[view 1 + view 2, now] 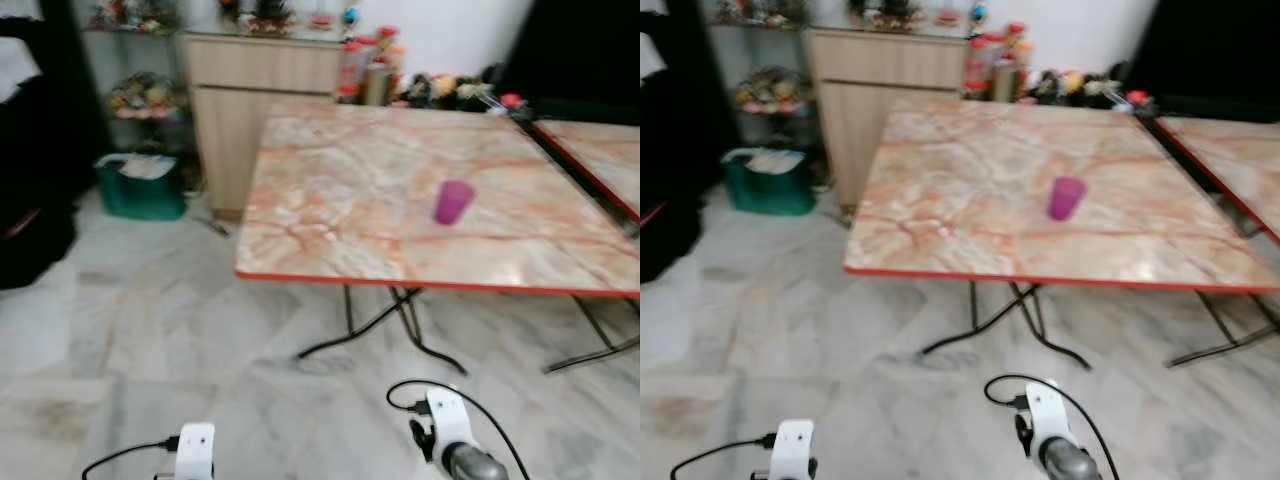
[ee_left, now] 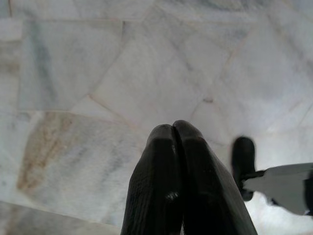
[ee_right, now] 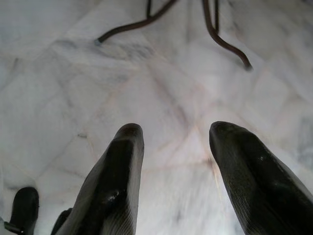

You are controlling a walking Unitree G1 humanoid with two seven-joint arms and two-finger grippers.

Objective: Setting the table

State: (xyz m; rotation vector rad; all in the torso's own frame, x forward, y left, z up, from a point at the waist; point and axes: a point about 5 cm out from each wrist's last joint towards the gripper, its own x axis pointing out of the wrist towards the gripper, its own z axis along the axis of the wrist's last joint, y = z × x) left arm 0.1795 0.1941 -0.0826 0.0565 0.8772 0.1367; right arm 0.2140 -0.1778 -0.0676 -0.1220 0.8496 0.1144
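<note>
A purple cup stands upright on a marble-patterned table with a red edge, towards its near right side. Both arms hang low in front of me, well short of the table. In the left wrist view my left gripper is shut, fingertips pressed together, with nothing in it, over the pale floor tiles. In the right wrist view my right gripper is open and empty, above the floor near the table's black metal legs.
A second similar table stands at the right. A wooden cabinet and a green basket stand at the back left. Bottles and small items stand beyond the table's far edge. Dark furniture lines the left.
</note>
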